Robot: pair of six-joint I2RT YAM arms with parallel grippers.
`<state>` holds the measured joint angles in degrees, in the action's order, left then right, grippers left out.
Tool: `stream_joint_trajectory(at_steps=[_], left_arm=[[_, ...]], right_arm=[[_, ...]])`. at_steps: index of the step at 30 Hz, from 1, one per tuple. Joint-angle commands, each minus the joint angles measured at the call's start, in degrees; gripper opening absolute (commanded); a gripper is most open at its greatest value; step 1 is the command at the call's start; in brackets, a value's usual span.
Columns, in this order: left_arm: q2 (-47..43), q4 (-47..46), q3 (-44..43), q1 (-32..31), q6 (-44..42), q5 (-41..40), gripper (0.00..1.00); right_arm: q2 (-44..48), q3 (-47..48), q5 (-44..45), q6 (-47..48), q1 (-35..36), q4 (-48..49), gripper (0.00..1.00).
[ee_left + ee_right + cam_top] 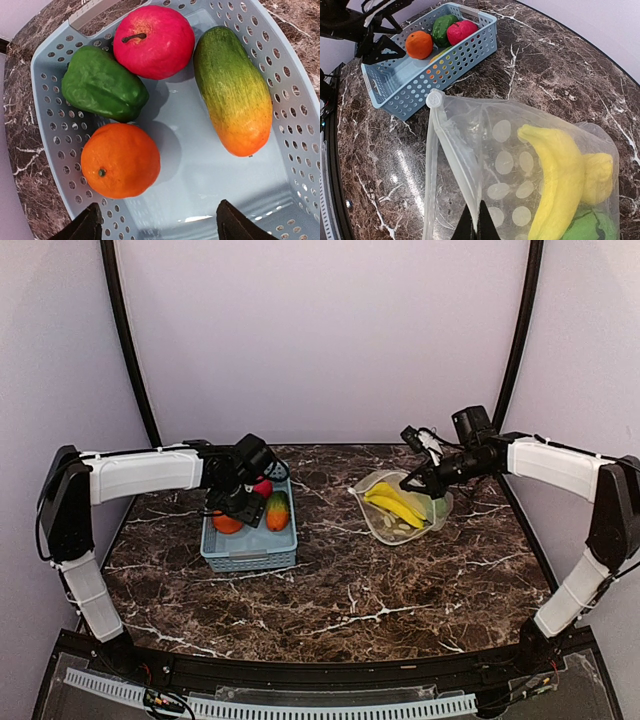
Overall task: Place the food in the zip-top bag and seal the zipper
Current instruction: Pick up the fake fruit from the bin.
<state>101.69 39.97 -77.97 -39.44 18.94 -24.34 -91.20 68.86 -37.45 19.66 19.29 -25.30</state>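
Food is split: a yellow banana bunch (560, 170) and green pieces (585, 227) lie in the clear polka-dotted zip-top bag (505, 150) at right centre of the frame, its mouth edge pinched between the closed right fingers (479, 224). The orange (120, 160), green pepper (102, 82) and red apple (155, 40) sit in the perforated light-blue basket (250, 558) at left centre, under the wide-spread, empty left fingers (240, 508). Both rest on a dark, white-veined marble desk (350, 590) ringed by pale walls (320, 340).
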Motion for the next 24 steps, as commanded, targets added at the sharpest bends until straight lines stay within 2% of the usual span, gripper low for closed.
stream_joint_trajectory(at_steps=[1, 5, 11, 24], left_arm=[[3.48, 6.79, -5.1, 0.35, -2.04, -5.92, 0.8], [5.8, 8.69, -6.62, 1.08, -3.33, -8.66, 0.82], [7.84, 9.07, -6.38, 3.4, -4.07, -6.42, 0.82], [12.2, 2.1, -6.5, 5.58, -7.73, -3.78, 0.8]], right_arm=[[1.99, -0.3, -1.09, 0.05, -0.3, 1.94, 0.0], [2.49, -0.44, -0.96, 0.07, -0.3, 2.01, 0.0], [2.38, -0.48, -1.28, -0.06, -0.3, 1.93, 0.0], [2.1, -0.7, -1.53, -0.68, -0.32, 1.93, 0.0]])
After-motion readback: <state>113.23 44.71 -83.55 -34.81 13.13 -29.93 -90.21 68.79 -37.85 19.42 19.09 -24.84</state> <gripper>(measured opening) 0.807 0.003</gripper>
